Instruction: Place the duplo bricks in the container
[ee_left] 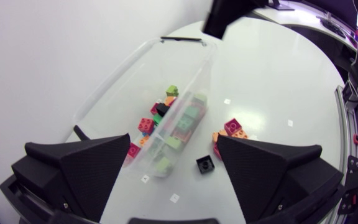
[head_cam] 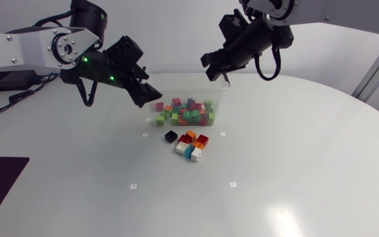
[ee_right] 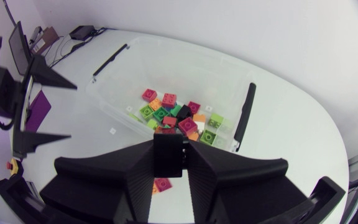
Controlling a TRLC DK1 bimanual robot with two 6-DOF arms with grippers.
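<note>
Right now my right gripper (ee_right: pixel 168 144) is clamped narrow on a black brick (ee_right: pixel 168 159), one finger pressing each side of it. From the head view that gripper (head_cam: pixel 214 66) hangs above the far right corner of the container (head_cam: pixel 222 99), clear of the table (head_cam: pixel 295 164). In the right wrist view the container (ee_right: pixel 185 50) lies ahead of the fingers, with a heap of bricks (ee_right: pixel 179 115) in red, green, orange and pink on its floor.

My left gripper (head_cam: pixel 140 89) hangs at the container's left side with its fingers spread wide and nothing between them. In its wrist view the gripper (ee_left: pixel 173 174) looks down on the container's (ee_left: pixel 123 81) near end, and the bricks (ee_left: pixel 179 124) show through the clear wall.

On the table just in front of the container sits a small pile (head_cam: pixel 192 145) of red, orange, white and blue bricks, touching one another. A second black brick (head_cam: pixel 170 136) lies just left of that pile; in the left wrist view it (ee_left: pixel 206 164) sits beside the container's wall
</note>
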